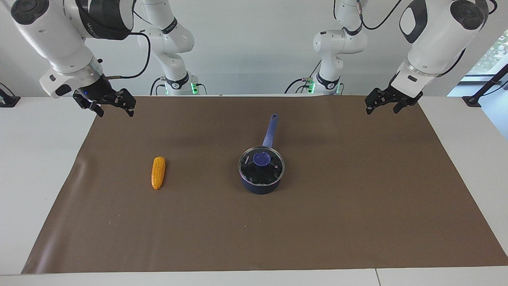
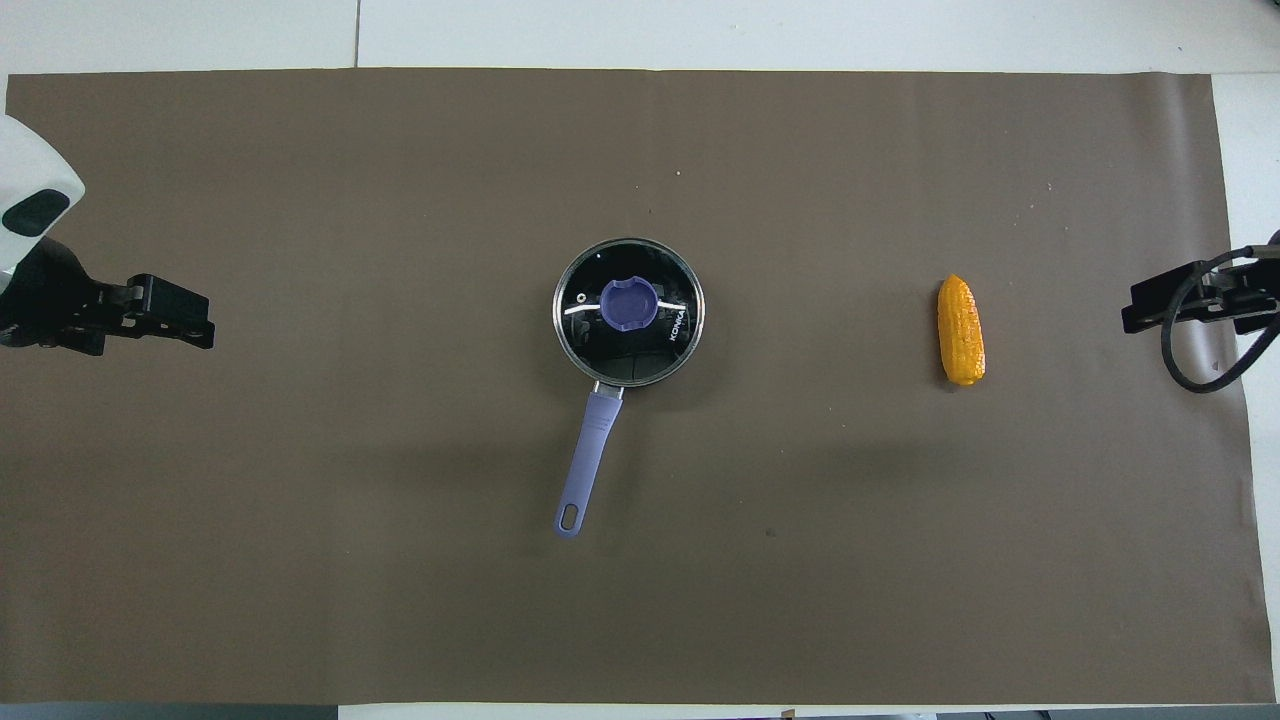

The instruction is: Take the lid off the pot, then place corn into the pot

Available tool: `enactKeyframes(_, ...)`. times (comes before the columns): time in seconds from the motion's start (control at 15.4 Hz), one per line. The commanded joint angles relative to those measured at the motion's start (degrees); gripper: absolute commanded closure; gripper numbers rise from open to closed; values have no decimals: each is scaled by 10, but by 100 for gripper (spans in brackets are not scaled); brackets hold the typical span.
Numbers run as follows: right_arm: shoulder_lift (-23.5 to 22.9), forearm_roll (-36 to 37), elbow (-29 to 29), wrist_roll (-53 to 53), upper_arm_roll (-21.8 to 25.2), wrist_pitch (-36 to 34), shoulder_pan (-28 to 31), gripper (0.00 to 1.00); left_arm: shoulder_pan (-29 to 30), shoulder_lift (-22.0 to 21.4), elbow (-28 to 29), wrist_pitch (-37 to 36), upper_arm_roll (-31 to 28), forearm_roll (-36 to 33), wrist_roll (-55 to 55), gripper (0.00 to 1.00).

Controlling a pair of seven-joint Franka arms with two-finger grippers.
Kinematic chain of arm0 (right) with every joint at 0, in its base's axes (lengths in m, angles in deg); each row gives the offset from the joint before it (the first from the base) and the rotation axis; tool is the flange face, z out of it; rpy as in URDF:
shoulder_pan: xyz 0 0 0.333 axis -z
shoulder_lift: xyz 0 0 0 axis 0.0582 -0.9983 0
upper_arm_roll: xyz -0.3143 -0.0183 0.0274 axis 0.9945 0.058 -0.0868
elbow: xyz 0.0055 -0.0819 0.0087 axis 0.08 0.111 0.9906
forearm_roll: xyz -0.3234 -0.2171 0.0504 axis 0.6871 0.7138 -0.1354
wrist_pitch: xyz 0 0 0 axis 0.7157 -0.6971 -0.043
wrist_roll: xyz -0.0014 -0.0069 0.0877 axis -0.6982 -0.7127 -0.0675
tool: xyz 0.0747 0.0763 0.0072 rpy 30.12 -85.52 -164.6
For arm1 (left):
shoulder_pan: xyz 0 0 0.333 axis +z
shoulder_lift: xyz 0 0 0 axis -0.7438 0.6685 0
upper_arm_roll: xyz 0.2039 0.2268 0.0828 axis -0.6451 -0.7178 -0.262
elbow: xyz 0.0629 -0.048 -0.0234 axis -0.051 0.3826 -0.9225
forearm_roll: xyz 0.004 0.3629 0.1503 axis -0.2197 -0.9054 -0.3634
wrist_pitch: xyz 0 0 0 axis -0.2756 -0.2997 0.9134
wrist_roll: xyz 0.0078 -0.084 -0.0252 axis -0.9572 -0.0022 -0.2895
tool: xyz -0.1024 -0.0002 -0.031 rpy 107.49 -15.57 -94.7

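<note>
A white worktop (image 1: 39, 167) lies under a wide brown paper sheet (image 1: 317, 222) (creased near one corner). A plain white wall (image 1: 254, 47) stands at its end, and daylight enters through a window (image 1: 490, 55) showing green foliage.

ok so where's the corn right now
The corn lies flat on the brown mat, toward the right arm's end of the table, beside the lidded pot and apart from it. No gripper is near it.
</note>
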Motion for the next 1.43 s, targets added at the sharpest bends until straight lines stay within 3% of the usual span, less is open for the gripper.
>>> enactKeyframes(0.0, 4, -1, 4, 7, -4, 9, 3, 0, 6, -2, -2, -1, 6, 8, 0, 0)
enactKeyframes(0.59, 4, -1, 4, 7, -4, 9, 3, 0, 3, -9, 7, 37, 9, 10, -40, 0)
enactKeyframes(0.85, 4, -1, 4, 7, -4, 9, 3, 0, -75, 6, 5, 83, 11, 18, -113, 0)
enactKeyframes(0.98, 4, -1, 4, 7, -4, 9, 3, 0, -149, 57, -26, 101, 10, 29, -186, 0)
enactKeyframes(1.11, 4, -2, 9, 8, -5, 22, 3, 0, -205, 148, -104, 104, 10, 28, -255, 0)
enactKeyframes(1.24, 6, -8, 40, 8, -6, 79, 0, 0, -252, 230, -176, 119, 8, 25, -308, 0)
enactKeyframes(1.37, -3, -10, 99, 6, -6, 156, -15, 0, -283, 278, -219, 131, 6, 25, -340, 0)
